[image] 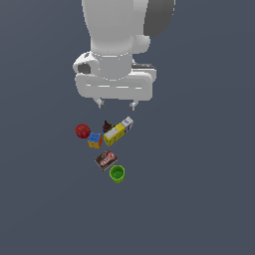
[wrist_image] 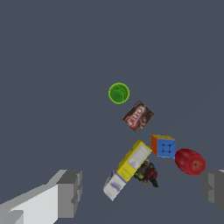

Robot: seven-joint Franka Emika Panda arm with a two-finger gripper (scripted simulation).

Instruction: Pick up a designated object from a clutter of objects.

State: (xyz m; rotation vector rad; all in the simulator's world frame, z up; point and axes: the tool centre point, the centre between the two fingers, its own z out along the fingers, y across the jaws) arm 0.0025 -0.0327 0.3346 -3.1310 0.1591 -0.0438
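We see the gripper (image: 117,104) with jaws spread wide and empty, hanging above the clutter. The red apple (image: 82,131) lies left of centre in the exterior view, beside the multicoloured cube (image: 94,140), so we must shift leftward and down.

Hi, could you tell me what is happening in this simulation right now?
A Panda arm hangs above a small cluster of items, its gripper open and holding nothing. The target, a dark-red apple, lies untouched at the edge of the cluster on the exterior view's left, beside the multicoloured cube. A yellow-white carton, brown box and green cup lie nearby.
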